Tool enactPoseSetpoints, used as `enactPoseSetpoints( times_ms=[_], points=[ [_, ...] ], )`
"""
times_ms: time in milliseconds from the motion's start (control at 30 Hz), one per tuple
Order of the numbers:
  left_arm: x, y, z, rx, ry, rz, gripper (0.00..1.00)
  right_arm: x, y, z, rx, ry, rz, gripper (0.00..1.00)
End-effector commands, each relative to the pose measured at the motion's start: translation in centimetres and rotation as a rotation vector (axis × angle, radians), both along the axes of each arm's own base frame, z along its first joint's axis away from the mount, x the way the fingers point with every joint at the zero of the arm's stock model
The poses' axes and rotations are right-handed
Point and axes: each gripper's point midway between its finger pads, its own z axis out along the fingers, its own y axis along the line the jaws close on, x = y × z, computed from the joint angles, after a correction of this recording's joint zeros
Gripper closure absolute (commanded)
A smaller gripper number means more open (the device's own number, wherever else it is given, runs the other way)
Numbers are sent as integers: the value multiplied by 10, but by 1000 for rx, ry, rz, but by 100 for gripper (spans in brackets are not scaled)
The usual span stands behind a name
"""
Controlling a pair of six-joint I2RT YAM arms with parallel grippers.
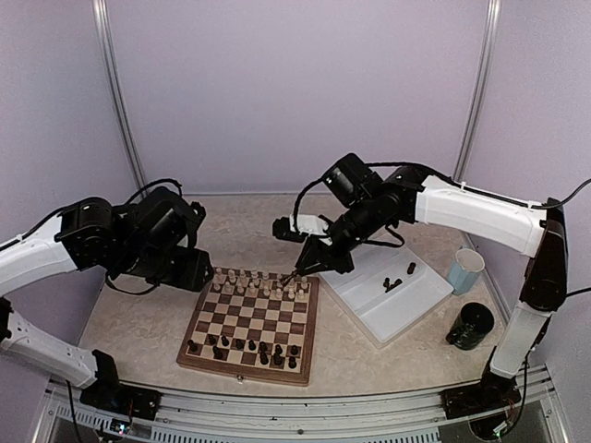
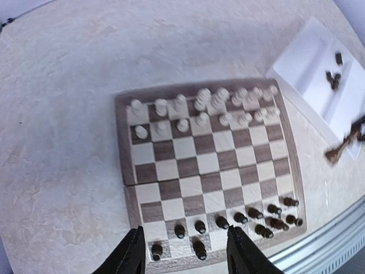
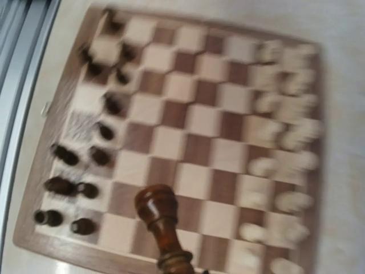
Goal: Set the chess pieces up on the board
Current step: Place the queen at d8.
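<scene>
The board lies in front of both arms. Cream chess pieces fill its two far rows, and dark ones stand along its near rows. My left gripper hovers over the board's far left corner. In the left wrist view its fingers are open, with nothing between them, above the dark pieces. My right gripper hangs over the board's far right corner, shut on a dark brown piece. That piece sticks out over the board.
A white tray lies right of the board with a few dark pieces in it. A pale blue cup and a dark cup stand further right. A metal rail runs along the near table edge.
</scene>
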Motion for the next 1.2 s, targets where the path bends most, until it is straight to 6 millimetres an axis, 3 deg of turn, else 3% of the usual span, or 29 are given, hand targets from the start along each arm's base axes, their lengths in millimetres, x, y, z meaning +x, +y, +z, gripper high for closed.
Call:
enactPoseSetpoints(
  times_ms=[0,200,400,800,1167],
  points=[
    [37,38,39,-73,-165,188,51,-27,8,-47,-187,-102,101,100],
    [58,74,65,-134,-260,299,49,-59,31,-73,-268,-213,237,100],
    [55,89,72,-175,-287,303,47,-81,43,-99,-407,-439,370,100],
    [49,97,68,-189,-327,269,45,-74,95,-54,-502,-648,414,100],
    [40,103,67,-194,-341,241,44,-105,100,-89,-610,-715,524,100]
  ],
)
